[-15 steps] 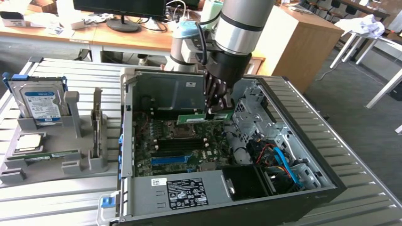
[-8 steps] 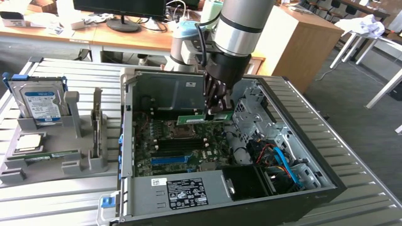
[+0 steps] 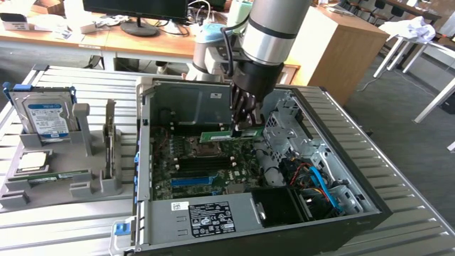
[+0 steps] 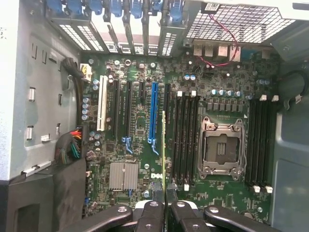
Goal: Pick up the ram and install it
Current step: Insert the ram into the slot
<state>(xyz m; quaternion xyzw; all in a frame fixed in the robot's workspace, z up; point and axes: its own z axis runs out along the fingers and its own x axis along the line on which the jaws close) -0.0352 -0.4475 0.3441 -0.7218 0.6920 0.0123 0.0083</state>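
— Fingers nearest: what have they got?
— My gripper is clenched on the ram, edge-down, I judge so its contacts face the slots.
— Where is it?
— Hanging just beside the socket, off the board; empty slots flank the socket.

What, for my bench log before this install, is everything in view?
table: one, grey slatted metal, under everything
computer case: one, black, open, on the table
motherboard: one, green, in the computer case
holder: one, grey, on the table, exterior view's left
hard drive: one, silver with blue label, upright in the holder
processor chip: one, silver, on the holder
spare ram: one, green, lying in the holder
ram: one, green, held over the motherboard
gripper: one, dark, shut on the ram
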